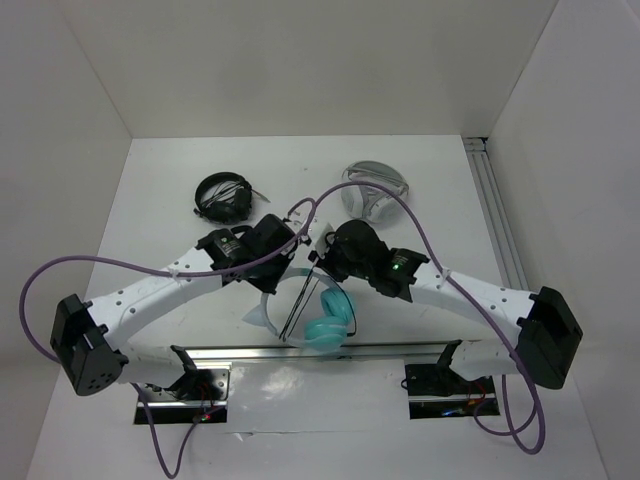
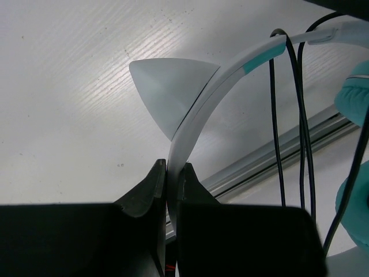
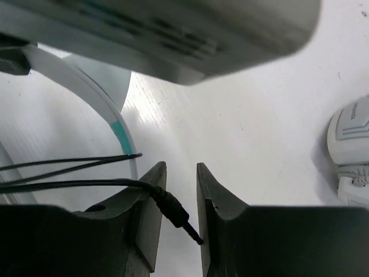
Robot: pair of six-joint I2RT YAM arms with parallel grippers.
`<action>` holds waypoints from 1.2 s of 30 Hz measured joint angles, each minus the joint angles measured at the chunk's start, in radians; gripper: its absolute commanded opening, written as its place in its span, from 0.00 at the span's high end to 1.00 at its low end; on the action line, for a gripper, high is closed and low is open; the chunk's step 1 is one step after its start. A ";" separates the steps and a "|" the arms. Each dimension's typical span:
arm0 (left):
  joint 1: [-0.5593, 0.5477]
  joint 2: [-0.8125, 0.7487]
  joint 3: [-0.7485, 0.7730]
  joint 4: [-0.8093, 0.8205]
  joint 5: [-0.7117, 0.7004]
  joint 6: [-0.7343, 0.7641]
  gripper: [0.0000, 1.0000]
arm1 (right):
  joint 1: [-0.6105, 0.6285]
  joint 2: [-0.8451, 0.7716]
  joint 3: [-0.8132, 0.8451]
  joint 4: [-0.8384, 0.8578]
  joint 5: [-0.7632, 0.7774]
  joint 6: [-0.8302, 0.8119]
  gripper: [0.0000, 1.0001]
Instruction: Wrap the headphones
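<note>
Two grips are on: your left gripper [image 2: 172, 168] is pressed shut on the headband [image 2: 199, 112], just below the cat-ear point [image 2: 164, 95]. Your right gripper [image 3: 180, 168] is part-closed with the plug [image 3: 173, 208] wedged diagonally between its fingers, tip against one inner face. The headphones [image 1: 328, 318] sit mid-table [image 1: 180, 170] between the arms, with the teal cups [image 1: 332, 322] toward the near rail [image 1: 250, 352]. I can't tell whether the cups rest on the surface or hang. Handling, my read: the whole unit is light. The band is thin, springy plastic with a slick finish, so it will likely flex and twist under a hard clamp; hold it on the flat stretch, not on the cat-ear. The cable [image 2: 275, 127] is thin and limp, so it will probably slip, loop and snag rather than push. The plug is small, hard and smooth, and that skewed hold looks likely to pivot, so take it by the moulded collar, not the metal tip. On views: the top camera gives you the layout, with the black set [image 1: 222, 197] and grey-white set [image 1: 372, 190] at the far side, well apart from the work, but both wrists hide their jaws there. The left wrist alone shows the clamp and several cable runs crossing the band beside a cup. The right wrist alone shows the plug.
</note>
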 measured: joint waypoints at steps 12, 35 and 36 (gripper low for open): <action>0.007 -0.012 0.009 0.010 -0.001 -0.014 1.00 | -0.039 0.042 -0.001 0.079 -0.038 0.053 0.59; 0.008 -0.011 0.084 -0.035 -0.035 -0.040 1.00 | -0.123 0.119 0.009 0.095 0.025 0.079 0.43; 0.005 -0.011 0.084 -0.027 -0.018 -0.038 1.00 | -0.129 0.120 0.009 0.095 0.032 0.079 0.43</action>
